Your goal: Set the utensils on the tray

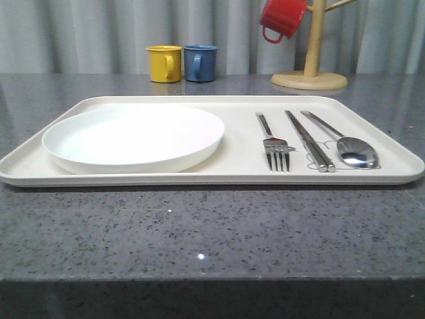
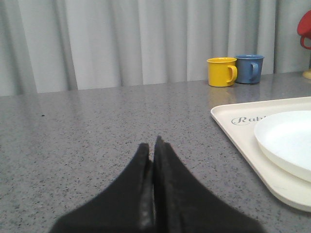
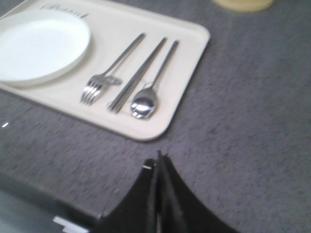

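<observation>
The cream tray [image 1: 239, 169] lies across the grey table. On its left half rests the white plate [image 1: 133, 137]. On its right half the fork [image 1: 273, 143], the chopsticks [image 1: 309, 141] and the spoon [image 1: 355, 151] lie side by side. The right wrist view shows the tray [image 3: 192, 48] with the plate [image 3: 41, 46], fork [image 3: 97, 85], chopsticks [image 3: 138, 73] and spoon [image 3: 144, 103]; my right gripper [image 3: 159, 156] is shut and empty over bare table, just off the tray's near right corner. My left gripper [image 2: 151, 144] is shut and empty, left of the tray [image 2: 243, 141] and plate [image 2: 286, 141].
A yellow mug [image 1: 164, 63] and a blue mug [image 1: 200, 62] stand behind the tray. A red mug [image 1: 281, 18] hangs on a wooden mug tree [image 1: 310, 73] at the back right. Grey curtain closes the back. The table's front edge [image 1: 212, 279] is near.
</observation>
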{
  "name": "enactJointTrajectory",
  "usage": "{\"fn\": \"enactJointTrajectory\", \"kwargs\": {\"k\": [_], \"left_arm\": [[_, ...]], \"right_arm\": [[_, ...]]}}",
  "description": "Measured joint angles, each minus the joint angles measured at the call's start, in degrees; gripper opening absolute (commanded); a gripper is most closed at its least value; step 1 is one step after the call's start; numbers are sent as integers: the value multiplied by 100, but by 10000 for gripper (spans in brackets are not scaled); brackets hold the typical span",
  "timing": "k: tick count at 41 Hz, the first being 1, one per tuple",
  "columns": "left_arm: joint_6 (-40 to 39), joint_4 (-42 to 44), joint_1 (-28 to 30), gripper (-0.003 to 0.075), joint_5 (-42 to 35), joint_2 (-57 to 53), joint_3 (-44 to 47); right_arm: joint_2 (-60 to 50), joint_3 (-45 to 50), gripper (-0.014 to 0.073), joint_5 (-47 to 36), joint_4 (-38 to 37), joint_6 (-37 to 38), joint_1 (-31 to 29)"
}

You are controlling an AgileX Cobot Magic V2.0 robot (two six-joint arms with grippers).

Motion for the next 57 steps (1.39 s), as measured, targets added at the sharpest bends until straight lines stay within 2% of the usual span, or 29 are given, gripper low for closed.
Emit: {"fn": "enactJointTrajectory", "kwargs": {"k": [8,14,19,27,49,57], "left_arm": [[0,0,0,-18,0,0,0],[0,0,0,-18,-3,0,0],[0,0,0,-18,-3,0,0],[0,0,0,-18,-14,0,0],[0,0,0,-18,-14,0,0],[0,0,0,-18,-14,0,0]], "right_arm": [[-824,1600,-68,-2170,-44,0,-618],[-1208,2557,-68,-3257,-44,0,-800],[-1479,3105,-68,-3817,-44,0,-929],[-1669,3483,-68,-4281,-44,0,-939],[-1669,3483,-66,-4365,-44,0,-968],[-1669,3483,-66,-4375,-314,600,-968]]}}
